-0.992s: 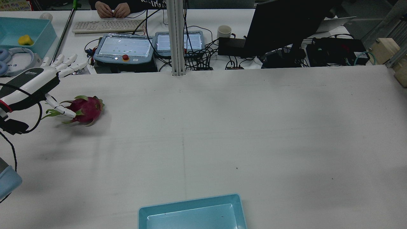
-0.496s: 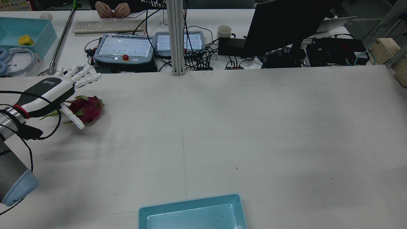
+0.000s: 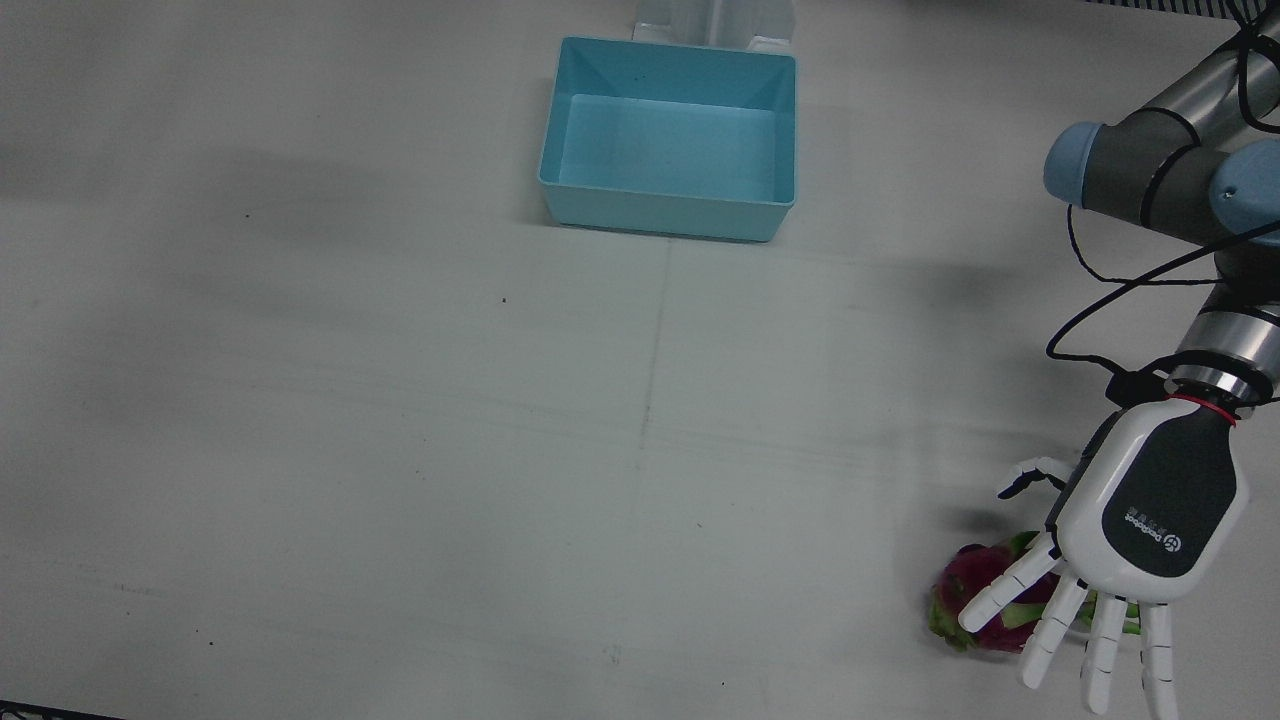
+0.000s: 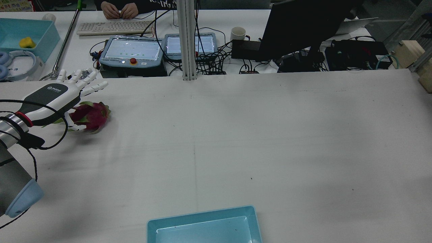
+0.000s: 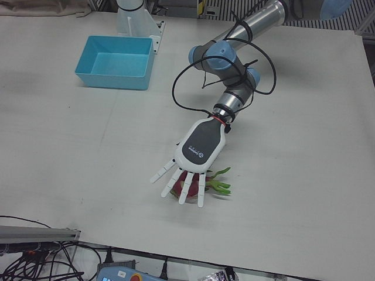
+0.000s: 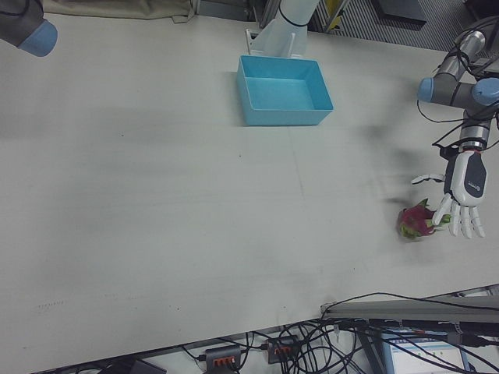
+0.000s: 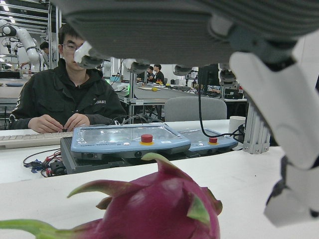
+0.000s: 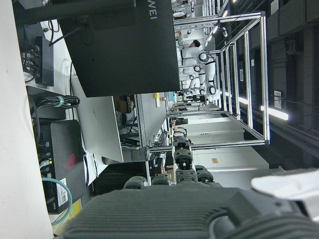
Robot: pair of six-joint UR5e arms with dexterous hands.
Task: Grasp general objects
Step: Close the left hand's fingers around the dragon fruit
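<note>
A magenta dragon fruit with green scales lies on the white table at the far left of the rear view. It also shows in the front view, the left-front view, the right-front view and close up in the left hand view. My left hand hovers just over it, open, fingers spread flat above the fruit and thumb curled down beside it. It holds nothing. My right hand shows only in its own view, fingers extended, away from the table.
An empty teal bin stands at the table's middle by the pedestals, also in the rear view. Beyond the far table edge are teach pendants, a keyboard, a monitor and a seated person.
My left hand has come down over the dragon fruit. Its thumb has curled in toward the fruit. The fruit has not moved.
</note>
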